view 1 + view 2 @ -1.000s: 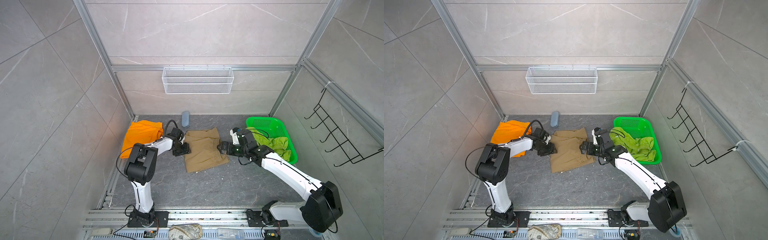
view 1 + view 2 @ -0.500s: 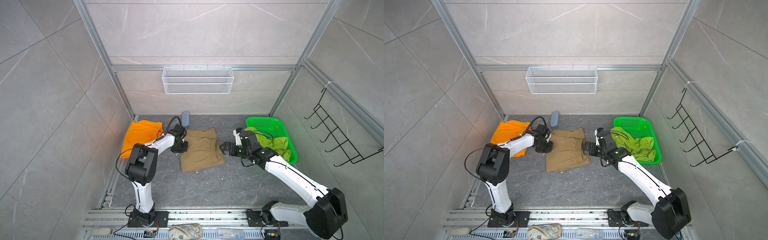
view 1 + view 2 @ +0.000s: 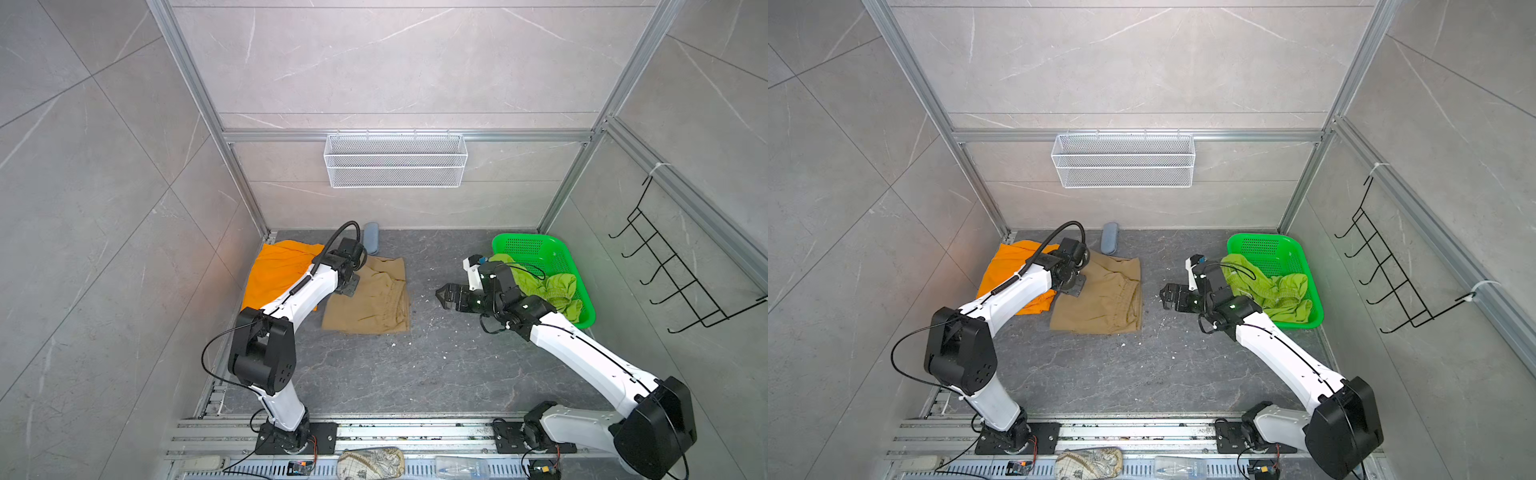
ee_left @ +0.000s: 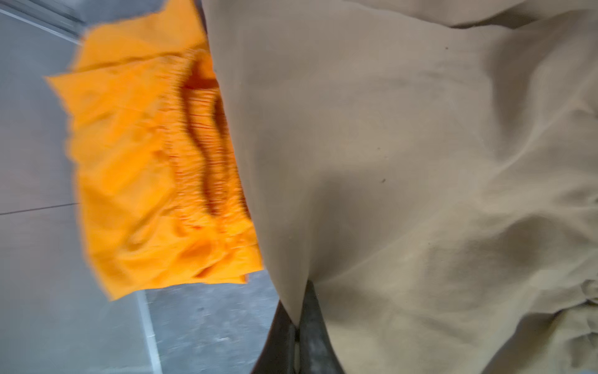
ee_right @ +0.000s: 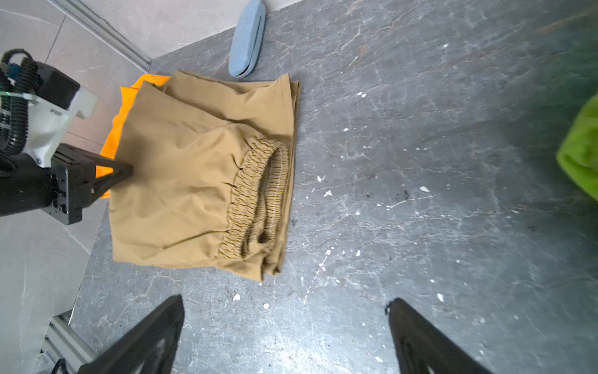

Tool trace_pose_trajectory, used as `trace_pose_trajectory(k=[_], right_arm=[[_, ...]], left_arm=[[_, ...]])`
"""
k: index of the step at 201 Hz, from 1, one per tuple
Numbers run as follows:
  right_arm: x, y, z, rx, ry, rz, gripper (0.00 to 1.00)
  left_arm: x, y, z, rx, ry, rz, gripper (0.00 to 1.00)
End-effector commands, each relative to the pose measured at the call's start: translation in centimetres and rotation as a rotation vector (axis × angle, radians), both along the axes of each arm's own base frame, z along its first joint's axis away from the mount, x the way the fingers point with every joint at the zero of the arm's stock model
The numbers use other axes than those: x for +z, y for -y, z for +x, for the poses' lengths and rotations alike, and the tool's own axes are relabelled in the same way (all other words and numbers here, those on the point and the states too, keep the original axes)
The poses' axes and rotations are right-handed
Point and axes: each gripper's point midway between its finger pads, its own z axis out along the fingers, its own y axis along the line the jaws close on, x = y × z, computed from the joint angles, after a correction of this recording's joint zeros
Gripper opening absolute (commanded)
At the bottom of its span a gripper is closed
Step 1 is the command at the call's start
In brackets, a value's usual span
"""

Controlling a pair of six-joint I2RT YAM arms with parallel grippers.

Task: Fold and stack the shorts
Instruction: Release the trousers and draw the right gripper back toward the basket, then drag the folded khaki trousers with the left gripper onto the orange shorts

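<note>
Khaki tan cloth shorts (image 3: 370, 297): your left fingers (image 5: 110, 176) pinch their nine-o'clock edge, likely for stacking on bright orange cloth shorts (image 3: 278, 270); right fingers (image 5: 155, 330) wide, empty.

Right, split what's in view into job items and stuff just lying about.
Job: folded khaki tan cloth shorts, pinched by the left hand; bright orange cloth shorts; crumpled lime green cloth shorts.
Lying about: bright green perforated plastic basket holding the lime pair; grey-blue oblong case; white wire mesh wall basket.
</note>
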Motion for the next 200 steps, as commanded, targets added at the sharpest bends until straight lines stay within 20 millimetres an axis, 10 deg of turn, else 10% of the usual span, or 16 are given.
trace_pose_trajectory(k=[1, 140, 200], right_arm=[[2.2, -2.2, 0.6, 0.044, 0.07, 0.007, 0.99], [8.6, -8.5, 2.4, 0.123, 0.532, -0.282, 0.99], [10.7, -10.0, 3.2, 0.123, 0.662, -0.522, 0.99]], left_arm=[[4.7, -3.2, 1.3, -0.009, 0.111, 0.206, 0.0], [12.9, -11.1, 4.4, 0.019, 0.345, 0.234, 0.0], [13.2, -15.0, 4.7, 0.091, 0.376, 0.189, 0.0]])
